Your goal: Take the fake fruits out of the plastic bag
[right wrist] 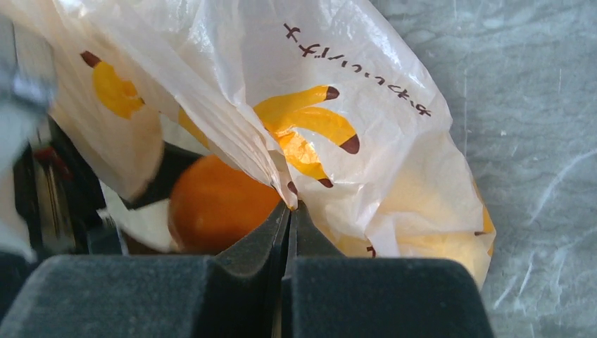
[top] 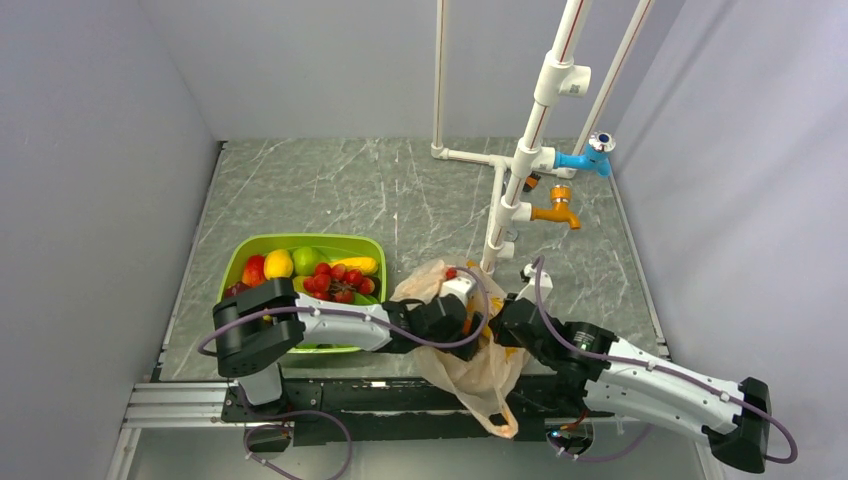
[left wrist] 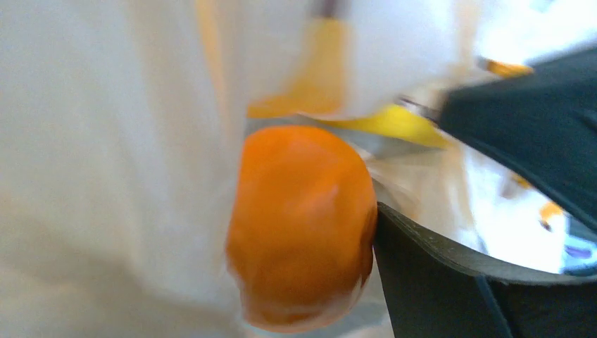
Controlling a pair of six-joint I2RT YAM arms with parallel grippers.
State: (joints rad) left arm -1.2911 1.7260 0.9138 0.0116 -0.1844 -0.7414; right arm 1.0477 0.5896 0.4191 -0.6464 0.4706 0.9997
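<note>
Right gripper clamps the plastic bag, shown you only by its wrist view; left gripper, orange at nine o'clock: cannot tell.

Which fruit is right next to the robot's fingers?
The round orange, inside the plastic bag, touching a black finger of the left arm. The other fruits sit apart in the green tub.

grey marbled tabletop between plain pale walls (white pipe frame behind)
</note>
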